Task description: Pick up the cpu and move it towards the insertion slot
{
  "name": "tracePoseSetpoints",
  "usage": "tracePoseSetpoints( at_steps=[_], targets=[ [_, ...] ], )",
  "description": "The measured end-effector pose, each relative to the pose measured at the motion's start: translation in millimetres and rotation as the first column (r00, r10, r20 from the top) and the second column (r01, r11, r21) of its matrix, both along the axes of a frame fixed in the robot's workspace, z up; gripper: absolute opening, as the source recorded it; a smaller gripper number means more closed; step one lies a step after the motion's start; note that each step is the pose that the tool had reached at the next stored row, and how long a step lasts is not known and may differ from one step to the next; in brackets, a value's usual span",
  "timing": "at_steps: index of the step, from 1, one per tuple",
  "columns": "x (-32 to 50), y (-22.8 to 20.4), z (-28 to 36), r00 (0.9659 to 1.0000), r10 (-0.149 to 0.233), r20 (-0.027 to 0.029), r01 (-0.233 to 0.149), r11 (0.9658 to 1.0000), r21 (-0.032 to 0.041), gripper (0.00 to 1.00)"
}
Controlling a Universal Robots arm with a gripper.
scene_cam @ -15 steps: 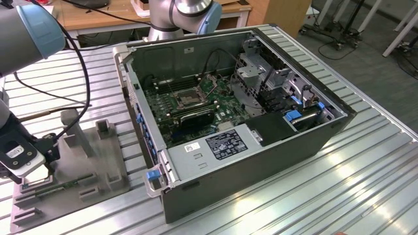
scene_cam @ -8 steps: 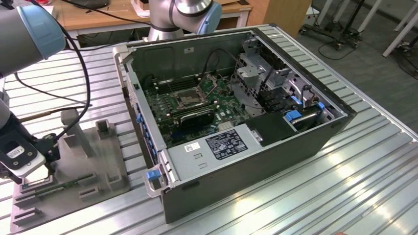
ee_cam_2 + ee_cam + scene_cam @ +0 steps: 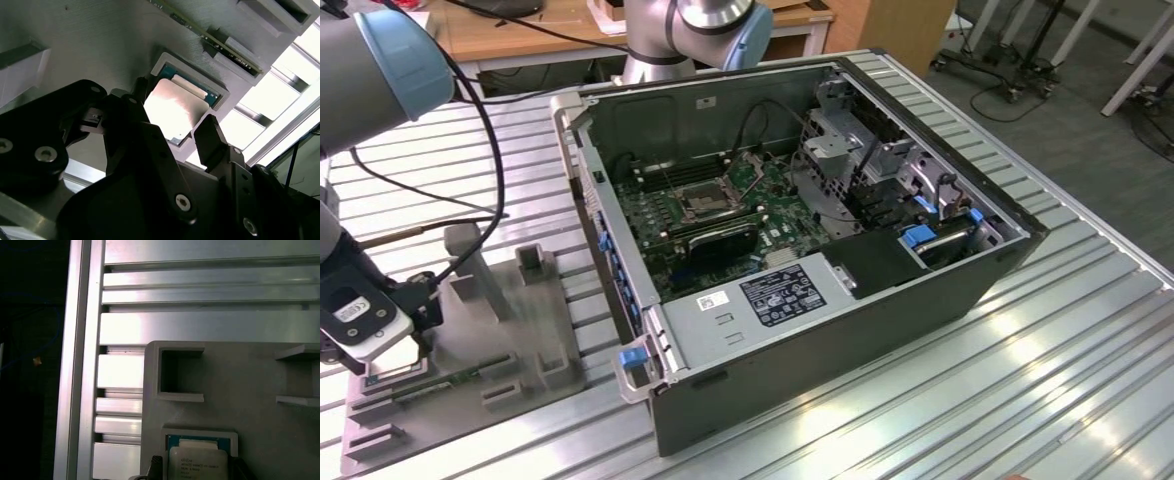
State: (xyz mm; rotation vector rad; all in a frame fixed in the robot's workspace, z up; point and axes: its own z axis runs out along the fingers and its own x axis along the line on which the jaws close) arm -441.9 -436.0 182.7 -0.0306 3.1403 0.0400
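The cpu (image 3: 175,112) (image 3: 198,462), a flat silver square with a pale rim, lies in a square pocket of the grey holder (image 3: 520,350) on the exterior view's left. My gripper (image 3: 380,355) (image 3: 175,109) (image 3: 195,466) hangs low over that pocket. It is open, with one dark finger (image 3: 141,92) on each side of the chip and a small gap to each edge. The insertion slot (image 3: 704,203), a silvery frame with a dark centre, sits on the green board inside the open computer case (image 3: 854,330), well off to the exterior view's right of my gripper.
A green memory stick (image 3: 447,385) (image 3: 215,40) lies on the same holder, among upright grey posts (image 3: 470,270). The case walls stand tall around the board. Black cables (image 3: 487,150) trail from the arm. The ribbed metal table (image 3: 1014,400) runs to an edge rail (image 3: 75,360).
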Motion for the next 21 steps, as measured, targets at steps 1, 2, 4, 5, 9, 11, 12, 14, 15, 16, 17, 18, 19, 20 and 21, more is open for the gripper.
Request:
tracePoseSetpoints(
  at_steps=[1,2,4,5,9,11,12,14,15,16,17,18,19,20,21],
  targets=[
    [0.0,0.0,0.0,1.0000,0.000,0.0000,0.000,1.0000,0.0000,0.65],
    [0.0,0.0,0.0,1.0000,0.000,0.0001,0.000,1.0000,0.0000,0.65],
    [-0.1,0.1,0.0,1.0000,0.000,0.0001,0.000,1.0000,0.0000,0.65],
    [-0.1,0.1,0.0,1.0000,0.000,0.0000,0.000,1.0000,0.0000,0.65],
    [-0.2,0.0,0.0,1.0000,0.000,0.0001,0.000,1.0000,0.0000,0.65],
    [-0.2,0.0,0.0,1.0000,0.000,0.0001,0.000,1.0000,0.0000,0.65],
    [-0.2,0.0,0.0,1.0000,0.000,0.0001,0.000,1.0000,0.0000,0.64],
    [-0.3,0.0,0.0,1.0000,0.000,0.0000,0.000,1.0000,0.0000,0.64],
    [-0.3,0.0,0.0,1.0000,0.000,0.0000,0.000,1.0000,-0.0001,0.56],
    [-0.3,0.0,0.0,1.0000,0.000,0.0000,0.000,1.0000,0.0000,0.56],
    [-0.3,0.0,0.0,1.0000,0.000,0.0000,0.000,1.0000,0.0000,0.56],
    [-0.3,0.0,0.0,1.0000,0.000,0.0000,0.000,1.0000,0.0000,0.56],
    [-0.3,0.0,0.0,1.0000,0.000,0.0001,0.000,1.0000,-0.0001,0.56],
    [-0.4,0.0,0.0,1.0000,0.000,0.0000,0.000,1.0000,-0.0001,0.56],
    [-0.4,0.0,0.0,1.0000,0.000,0.0001,0.000,1.0000,0.0000,0.56]
  ],
)
